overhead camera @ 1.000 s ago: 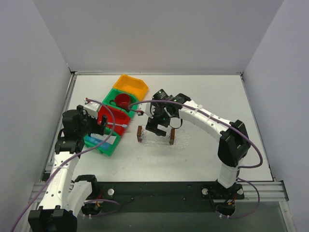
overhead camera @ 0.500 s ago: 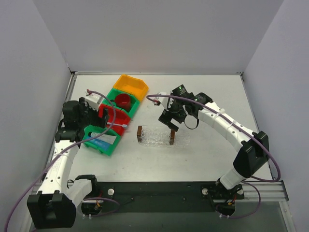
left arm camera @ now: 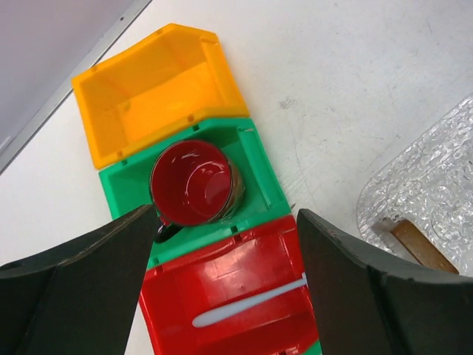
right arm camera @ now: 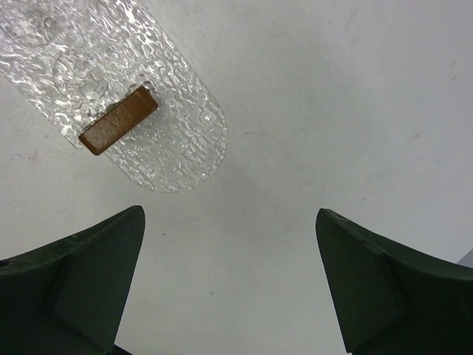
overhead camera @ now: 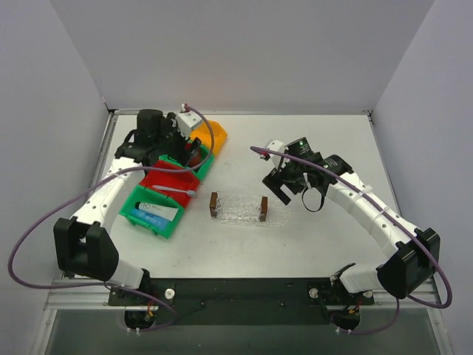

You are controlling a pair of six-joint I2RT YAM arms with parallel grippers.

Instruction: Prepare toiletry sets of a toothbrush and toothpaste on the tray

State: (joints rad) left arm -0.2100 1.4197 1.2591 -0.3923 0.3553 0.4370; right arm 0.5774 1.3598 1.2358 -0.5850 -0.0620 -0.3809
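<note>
A white counter point(overhead camera: 325, 140) seen from above, with two robot arms reaching over it. Along the left side runs a slanted row of four open bins. The farthest is an orange bin point(left arm camera: 148, 96). Next is a green bin point(left arm camera: 259, 163) holding a red cup point(left arm camera: 194, 183). Then comes a red bin point(left arm camera: 185, 288), where the toothbrush point(left arm camera: 251, 303) lies slantwise, one end poking over the rim toward the middle of the counter. The nearest green bin point(overhead camera: 171, 225) holds the toothpaste tubes point(overhead camera: 155, 211), one blue and one pale, side by side.

In the middle of the counter, apart from the bins, sits a clear, bumpy tray point(overhead camera: 238, 207) with a small brown wooden block point(overhead camera: 213, 205) standing at each end.

The left pincer point(left arm camera: 225, 222) hangs above the green bin with the cup, its fingers spread wide and holding nothing. The right pincer point(right arm camera: 229, 218) hovers over bare counter just right of the tray, fingers likewise spread wide and holding nothing.
</note>
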